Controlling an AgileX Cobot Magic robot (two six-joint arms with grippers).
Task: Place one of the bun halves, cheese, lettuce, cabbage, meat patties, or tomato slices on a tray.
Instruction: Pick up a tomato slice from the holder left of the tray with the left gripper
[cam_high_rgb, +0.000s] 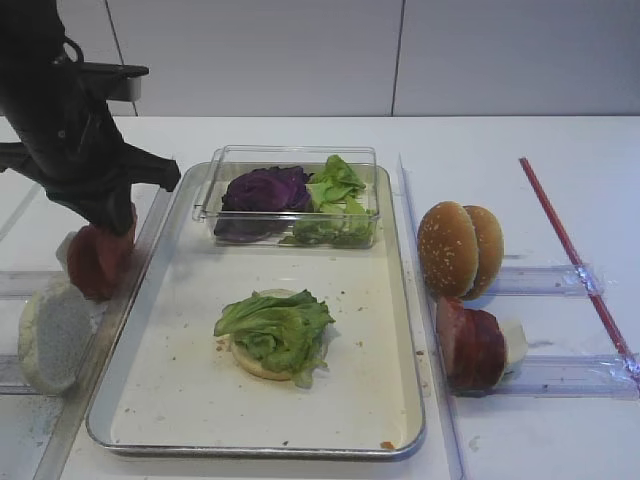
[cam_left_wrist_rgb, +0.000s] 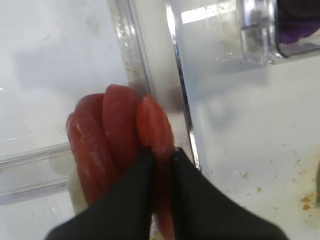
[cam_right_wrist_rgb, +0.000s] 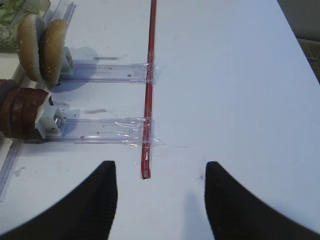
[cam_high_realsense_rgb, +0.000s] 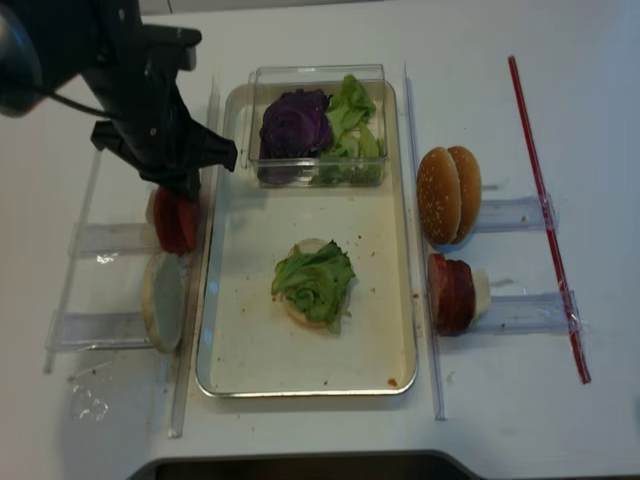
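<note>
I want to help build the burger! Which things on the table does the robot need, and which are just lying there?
Needed for the job:
- tomato slices, one pinched by the left gripper
- tray
- bun halves
- lettuce
- cabbage
- meat patties

Just lying about:
- red stick
- clear box
- right gripper, open and empty

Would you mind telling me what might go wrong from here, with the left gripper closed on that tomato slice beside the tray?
1. The left gripper pinches one tomato slice pressed against its neighbours; lifting may drag a second slice along.
2. The grip is on the slice's thin edge, so it could slip out on the way.
3. The bun half with lettuce on the tray is humped, so a slice set on top may slide off.
</note>
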